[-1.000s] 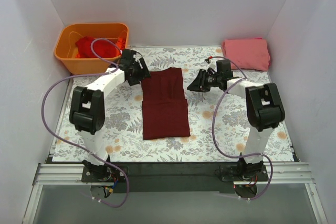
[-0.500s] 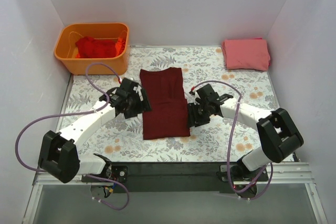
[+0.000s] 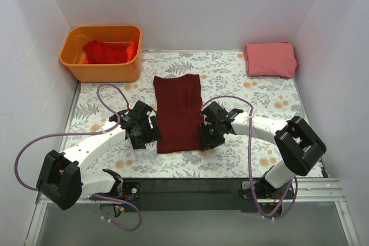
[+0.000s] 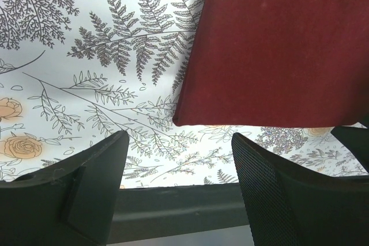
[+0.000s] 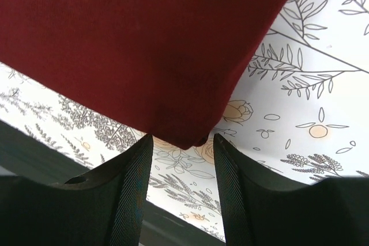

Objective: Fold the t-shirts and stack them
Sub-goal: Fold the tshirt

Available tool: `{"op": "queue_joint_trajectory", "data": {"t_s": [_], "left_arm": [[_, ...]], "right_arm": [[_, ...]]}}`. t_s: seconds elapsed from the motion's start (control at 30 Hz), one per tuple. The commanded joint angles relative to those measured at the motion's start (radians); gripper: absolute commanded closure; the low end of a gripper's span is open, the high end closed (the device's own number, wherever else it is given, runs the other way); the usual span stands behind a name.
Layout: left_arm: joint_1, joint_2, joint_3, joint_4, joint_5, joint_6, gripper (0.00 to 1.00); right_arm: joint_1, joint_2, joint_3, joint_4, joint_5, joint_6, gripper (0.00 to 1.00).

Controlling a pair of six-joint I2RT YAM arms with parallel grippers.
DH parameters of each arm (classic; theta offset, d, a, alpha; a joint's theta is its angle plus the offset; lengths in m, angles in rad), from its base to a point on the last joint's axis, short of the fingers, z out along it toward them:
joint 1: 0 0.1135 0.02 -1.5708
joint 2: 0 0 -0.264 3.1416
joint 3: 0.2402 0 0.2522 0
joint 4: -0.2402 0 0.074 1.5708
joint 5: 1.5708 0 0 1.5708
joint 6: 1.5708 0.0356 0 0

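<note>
A dark maroon t-shirt (image 3: pixel 180 113), folded into a long strip, lies flat in the middle of the table. My left gripper (image 3: pixel 151 137) hangs open beside its near left corner. In the left wrist view that gripper (image 4: pixel 179 137) holds nothing, and the t-shirt (image 4: pixel 282 44) ends just beyond its fingertips. My right gripper (image 3: pixel 206 142) is at the near right corner. It (image 5: pixel 181 137) is open, and the corner of the t-shirt (image 5: pixel 144 38) pokes between the fingertips unclamped. A folded salmon-pink t-shirt (image 3: pixel 270 59) lies at the far right. Red t-shirts (image 3: pixel 106 51) fill the bin.
An orange plastic bin (image 3: pixel 98 72) stands at the far left corner. White walls close in the table on three sides. The table's dark front edge (image 4: pixel 173 205) runs just beyond both grippers. The cloth (image 3: pixel 259 142) has a floral print.
Both arms have swung from the shirt's far end down its sides to its near corners. The right jaws stand wider than a second ago. The maroon shirt has not moved.
</note>
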Motion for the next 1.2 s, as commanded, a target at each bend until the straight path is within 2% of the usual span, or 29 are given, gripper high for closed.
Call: {"op": "queue_joint_trajectory", "data": {"t_s": [0.0, 0.5, 0.87, 1.07, 1.17], "left_arm": [[-0.006, 0.0, 0.002, -0.021, -0.006, -0.017, 0.29], [-0.024, 0.01, 0.005, -0.037, -0.014, -0.022, 0.29], [-0.029, 0.026, 0.021, -0.047, -0.011, -0.014, 0.29], [-0.036, 0.035, 0.035, -0.07, -0.023, -0.009, 0.29], [-0.038, 0.044, 0.046, -0.078, -0.031, -0.009, 0.29]], "right_arm": [[0.027, 0.023, 0.04, -0.041, 0.103, 0.027, 0.47], [0.045, -0.012, 0.114, -0.095, 0.159, 0.042, 0.48], [0.068, 0.1, 0.111, -0.103, 0.202, 0.032, 0.49], [0.076, 0.125, 0.109, -0.145, 0.237, 0.029, 0.6], [0.079, 0.137, 0.096, -0.158, 0.233, 0.026, 0.7]]}}
